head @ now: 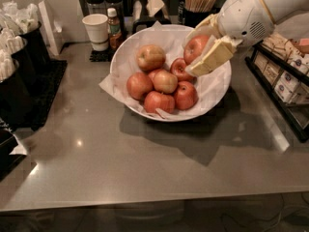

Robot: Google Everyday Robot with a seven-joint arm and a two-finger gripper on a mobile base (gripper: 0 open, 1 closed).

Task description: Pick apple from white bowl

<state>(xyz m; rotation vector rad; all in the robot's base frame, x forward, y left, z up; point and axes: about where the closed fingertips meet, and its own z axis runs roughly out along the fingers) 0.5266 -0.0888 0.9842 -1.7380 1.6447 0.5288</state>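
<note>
The white bowl (119, 55), lined with crinkled white paper, stands at the middle of the grey counter. My gripper (189, 55) reaches in from the upper right, over the bowl's right side. Its cream fingers (212, 58) are shut on the reddish-orange apple (196, 46) and hold it just above the other fruit. Several smaller red apples (159, 101) and a yellowish-tan apple (150, 57) lie in the bowl. The white arm hides the bowl's far right rim.
A paper cup (95, 30) and a small bottle (114, 28) stand behind the bowl on the left. A holder of stir sticks (198, 0) is behind it. A black rack of packets (285, 81) runs along the right. Black holders (21, 62) line the left.
</note>
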